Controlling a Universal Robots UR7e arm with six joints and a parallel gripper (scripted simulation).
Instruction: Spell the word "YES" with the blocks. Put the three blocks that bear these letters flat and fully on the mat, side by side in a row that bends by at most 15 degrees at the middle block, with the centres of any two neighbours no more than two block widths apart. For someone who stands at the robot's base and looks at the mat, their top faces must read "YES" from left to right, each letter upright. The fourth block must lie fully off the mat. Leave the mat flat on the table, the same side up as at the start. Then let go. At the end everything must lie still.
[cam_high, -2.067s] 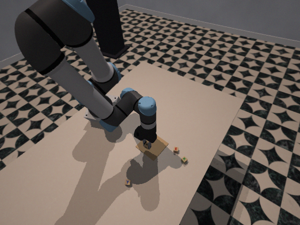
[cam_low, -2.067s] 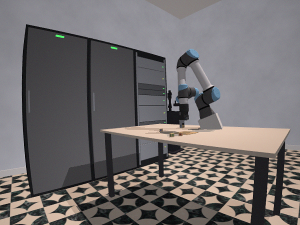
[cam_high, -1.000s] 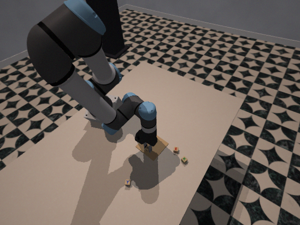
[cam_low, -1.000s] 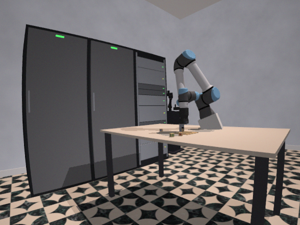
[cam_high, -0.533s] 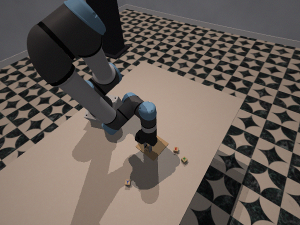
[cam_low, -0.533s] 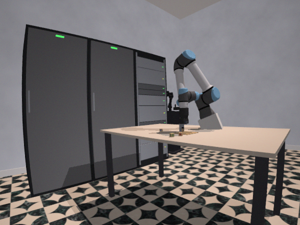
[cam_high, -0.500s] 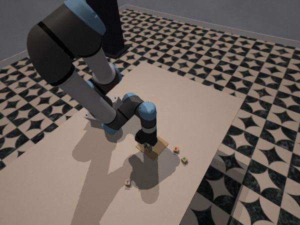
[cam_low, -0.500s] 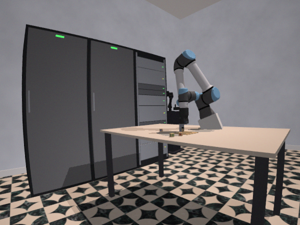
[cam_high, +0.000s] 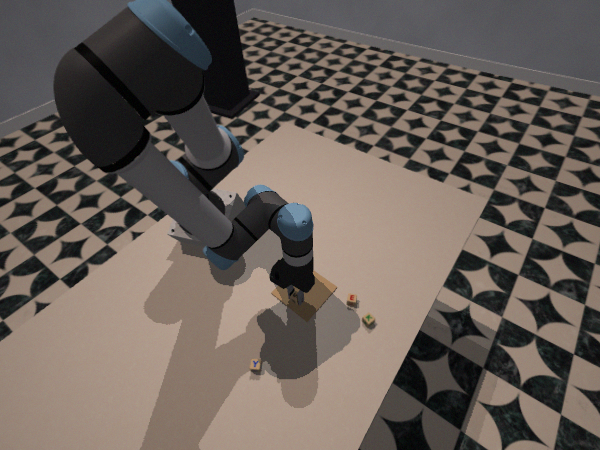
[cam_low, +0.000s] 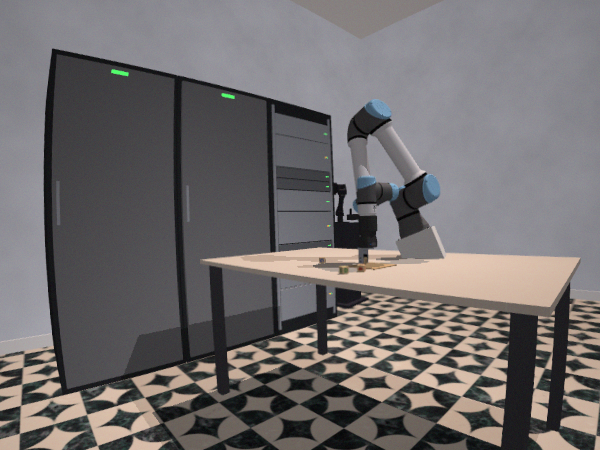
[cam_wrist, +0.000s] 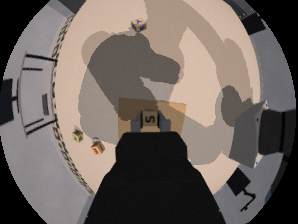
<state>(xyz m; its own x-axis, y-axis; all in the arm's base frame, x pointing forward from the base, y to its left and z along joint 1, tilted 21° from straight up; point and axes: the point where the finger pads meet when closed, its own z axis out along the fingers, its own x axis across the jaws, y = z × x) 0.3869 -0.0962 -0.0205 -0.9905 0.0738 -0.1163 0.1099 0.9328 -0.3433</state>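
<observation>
The jaws stood closed on the S block (cam_wrist: 149, 117), its letter facing the wrist camera between the two fingers. The gripper (cam_high: 295, 295) pointed straight down over the brown mat (cam_high: 324, 289), holding the block low above it; whether the block touched the mat could not be told. The mat lay flat on the beige table (cam_high: 400, 225), and in the wrist view (cam_wrist: 174, 111) it spread to both sides of the held block.

Off the mat, toward the table's edge, the E block (cam_high: 352, 300) sat just beside the mat's corner, with the green-lettered block (cam_high: 369, 320) near it; its letter was too small to read. In the wrist view these two appeared together at the lower left (cam_wrist: 97, 147) (cam_wrist: 79, 135). The Y block (cam_high: 255, 365) rested well apart from them, on the table beyond the arm's shadow.

In the exterior view, dark cabinets (cam_low: 115, 215) stood behind the table.
</observation>
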